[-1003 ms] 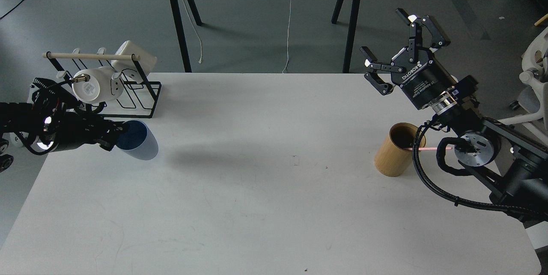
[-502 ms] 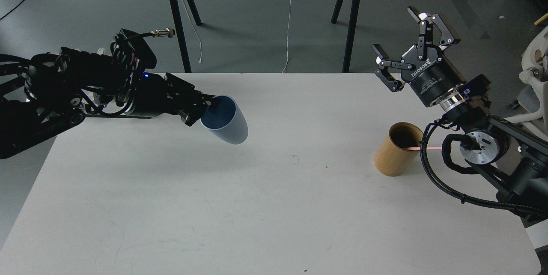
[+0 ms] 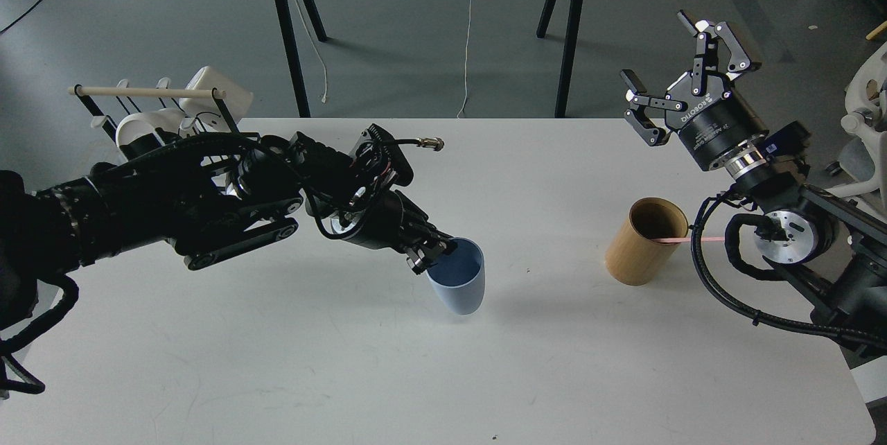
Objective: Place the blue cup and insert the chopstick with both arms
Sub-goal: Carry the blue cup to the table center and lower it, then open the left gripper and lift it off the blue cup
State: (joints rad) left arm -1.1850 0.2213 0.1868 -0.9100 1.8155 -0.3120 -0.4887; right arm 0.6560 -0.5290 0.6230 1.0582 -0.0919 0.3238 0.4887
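Your left claw (image 3: 431,256) is clenched on the blue cup's (image 3: 457,284) rim, holding it mouth-up near the frame's centre, low over the surface (image 3: 443,376), ready to set down. Your right claw (image 3: 682,74), released, waits at upper right above the bamboo holder (image 3: 641,242) with a pink chopstick (image 3: 700,240), presumably for the insertion

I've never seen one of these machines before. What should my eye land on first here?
First, the blue cup near the middle of the white table, gripped at its rim by the left claw of a black arm. To the right, the other claw hangs wide open in the air above a wooden cylinder with a pink stick poking out.
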